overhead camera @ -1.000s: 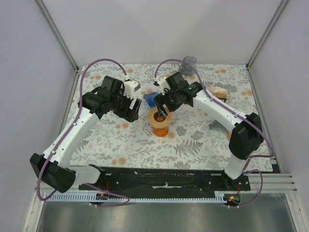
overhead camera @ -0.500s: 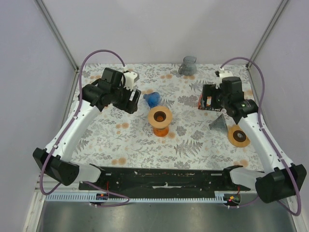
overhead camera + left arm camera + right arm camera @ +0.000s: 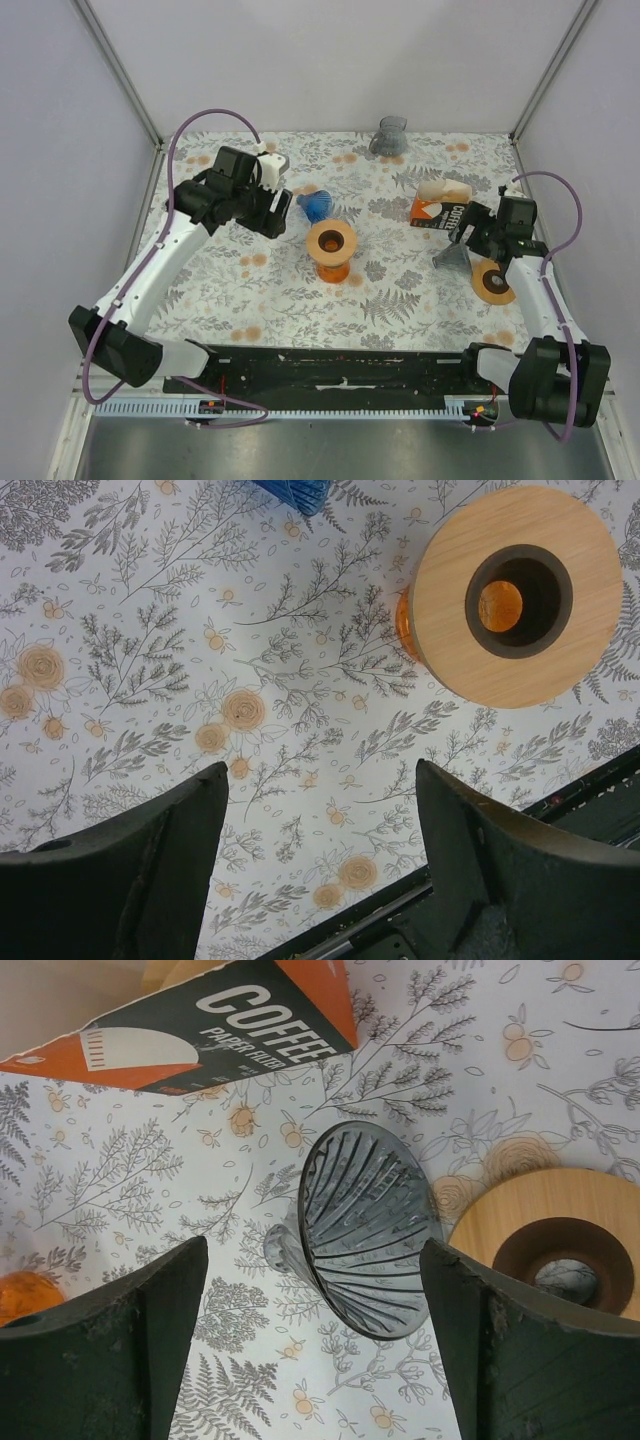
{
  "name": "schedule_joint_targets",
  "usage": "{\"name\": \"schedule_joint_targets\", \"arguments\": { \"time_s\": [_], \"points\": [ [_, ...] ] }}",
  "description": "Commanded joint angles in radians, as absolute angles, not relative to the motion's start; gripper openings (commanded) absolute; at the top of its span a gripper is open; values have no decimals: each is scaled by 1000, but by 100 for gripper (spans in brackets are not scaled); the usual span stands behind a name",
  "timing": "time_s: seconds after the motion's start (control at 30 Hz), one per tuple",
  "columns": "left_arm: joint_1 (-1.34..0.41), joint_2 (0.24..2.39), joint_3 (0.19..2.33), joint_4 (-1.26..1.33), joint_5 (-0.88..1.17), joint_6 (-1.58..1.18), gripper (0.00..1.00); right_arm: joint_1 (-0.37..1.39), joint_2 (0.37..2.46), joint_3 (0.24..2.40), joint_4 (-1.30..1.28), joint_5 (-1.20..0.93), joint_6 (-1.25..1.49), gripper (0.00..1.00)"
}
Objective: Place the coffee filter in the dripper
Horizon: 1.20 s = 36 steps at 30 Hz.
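The floral table [image 3: 400, 300] carried everything. The left gripper [image 3: 320, 770] hung over bare cloth near the orange stand [image 3: 331, 250], fingers wide apart and empty (likely kept out of the way). The right gripper [image 3: 312, 1248], equally spread and empty, hovered near the coffee filter box [image 3: 200, 1030], where the filters presumably sat, and directly over the grey dripper [image 3: 365, 1230], which lay tipped on its side and would probably need righting.

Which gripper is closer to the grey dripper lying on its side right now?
Right. The right gripper hangs just above the grey dripper; the left gripper is well off to its left, by the orange stand.
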<state>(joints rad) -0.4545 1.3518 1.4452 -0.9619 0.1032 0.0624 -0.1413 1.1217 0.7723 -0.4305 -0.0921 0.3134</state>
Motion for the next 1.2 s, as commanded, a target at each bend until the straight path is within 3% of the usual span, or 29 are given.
{"name": "schedule_joint_targets", "arguments": {
  "time_s": [0.0, 0.13, 0.4, 0.6, 0.9, 1.03, 1.17],
  "points": [
    [-451, 1315, 1420, -896, 103, 46, 81, -149, 1152, 756, -319, -175, 336, 93],
    [-453, 1373, 1410, -825, 109, 57, 80, -149, 1166, 755, -310, -170, 328, 93],
    [-460, 1702, 1574, -678, 103, 64, 79, -149, 1146, 753, -319, -166, 318, 93],
    [-514, 1897, 1696, -624, 5, 130, 86, -149, 1123, 767, -344, -146, 308, 93],
    [-583, 2094, 1767, -526, -435, 276, 83, -150, 1103, 792, -377, -156, 296, 94],
    [-583, 2172, 1810, -551, -477, 310, 71, -150, 1089, 799, -390, -167, 287, 94],
    [-581, 2204, 1819, -551, -500, 324, 46, -149, 1077, 810, -400, -175, 285, 94]
  ]
}}
